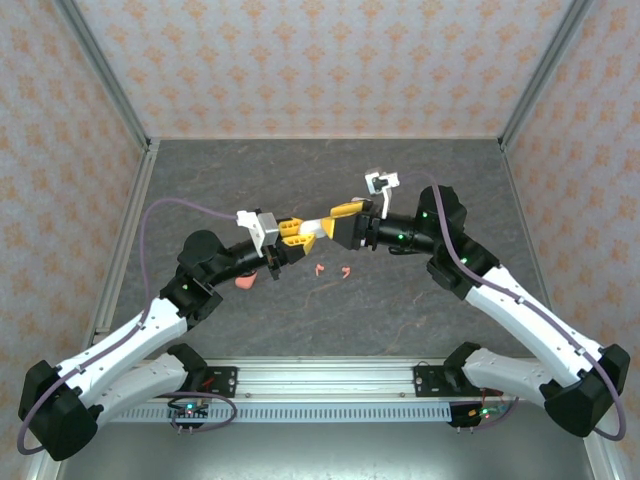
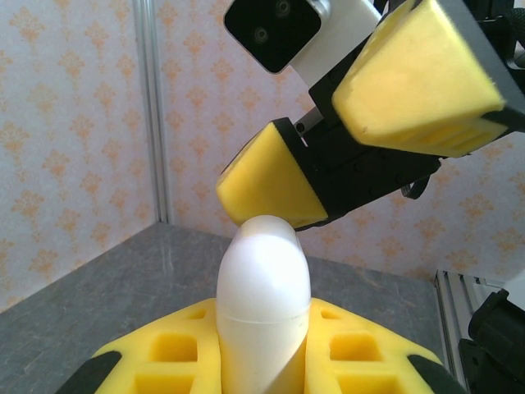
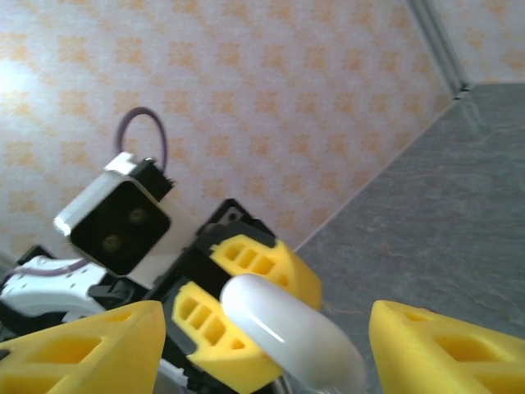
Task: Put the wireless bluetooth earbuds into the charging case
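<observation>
My left gripper [image 1: 298, 233] is shut on a white charging case [image 1: 312, 230], held above the middle of the table. In the left wrist view the charging case [image 2: 262, 295] stands upright between my yellow fingers [image 2: 176, 349], its lid closed along a thin seam. My right gripper [image 1: 336, 221] faces it, open, with one yellow finger [image 2: 275, 176] touching the case's rounded top and the other [image 2: 418, 78] well apart. In the right wrist view the charging case [image 3: 291, 332] points between my spread fingers [image 3: 82, 353]. Two coral-red earbuds [image 1: 320, 269] [image 1: 347, 270] lie on the table below the grippers.
A coral-pink rounded object [image 1: 246, 282] lies on the grey table [image 1: 412, 202] beside my left forearm. Patterned walls enclose the table on three sides, and a metal rail [image 1: 320, 375] runs along the near edge.
</observation>
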`<state>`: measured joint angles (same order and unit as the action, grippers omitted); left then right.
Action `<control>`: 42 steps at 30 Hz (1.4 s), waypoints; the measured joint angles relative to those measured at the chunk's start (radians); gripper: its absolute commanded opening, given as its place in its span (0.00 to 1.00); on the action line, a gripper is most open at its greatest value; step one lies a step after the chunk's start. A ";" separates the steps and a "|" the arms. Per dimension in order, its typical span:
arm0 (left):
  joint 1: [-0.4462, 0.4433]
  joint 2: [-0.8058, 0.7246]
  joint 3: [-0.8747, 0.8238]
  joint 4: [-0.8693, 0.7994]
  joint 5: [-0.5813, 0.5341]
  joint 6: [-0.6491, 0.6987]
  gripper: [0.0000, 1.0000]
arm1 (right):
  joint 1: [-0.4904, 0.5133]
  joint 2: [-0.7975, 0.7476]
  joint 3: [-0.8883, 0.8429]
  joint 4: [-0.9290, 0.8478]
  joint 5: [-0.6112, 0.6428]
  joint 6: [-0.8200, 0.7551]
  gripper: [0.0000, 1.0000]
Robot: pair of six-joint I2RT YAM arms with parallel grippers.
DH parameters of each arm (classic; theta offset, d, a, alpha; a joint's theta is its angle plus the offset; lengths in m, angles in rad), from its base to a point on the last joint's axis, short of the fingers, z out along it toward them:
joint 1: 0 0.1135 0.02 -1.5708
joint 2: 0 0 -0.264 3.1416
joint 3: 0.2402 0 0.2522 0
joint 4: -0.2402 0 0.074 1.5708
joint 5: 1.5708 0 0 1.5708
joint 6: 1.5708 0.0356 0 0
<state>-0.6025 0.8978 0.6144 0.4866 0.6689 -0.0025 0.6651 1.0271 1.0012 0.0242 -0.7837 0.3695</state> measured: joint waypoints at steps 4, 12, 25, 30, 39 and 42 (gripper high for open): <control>0.000 0.000 0.002 -0.039 -0.024 0.001 0.00 | 0.000 -0.027 0.012 -0.093 0.146 -0.041 0.81; 0.001 0.108 0.058 -0.225 -0.183 -0.004 0.00 | 0.000 -0.092 0.013 -0.238 0.514 -0.081 0.94; 0.100 0.726 0.257 -0.315 -0.191 -0.231 0.00 | 0.000 -0.093 0.000 -0.371 0.736 -0.080 0.97; 0.100 0.863 0.332 -0.304 -0.157 -0.301 0.00 | 0.000 -0.093 -0.006 -0.395 0.744 -0.081 0.97; 0.101 1.002 0.382 -0.265 -0.123 -0.392 0.15 | 0.000 -0.094 -0.016 -0.423 0.744 -0.086 0.99; 0.106 1.005 0.384 -0.254 -0.119 -0.400 0.26 | 0.000 -0.100 -0.018 -0.422 0.750 -0.086 0.99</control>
<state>-0.4969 1.9030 0.9981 0.2321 0.5503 -0.4026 0.6647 0.9268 0.9833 -0.3977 -0.0334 0.2836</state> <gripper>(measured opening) 0.204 0.992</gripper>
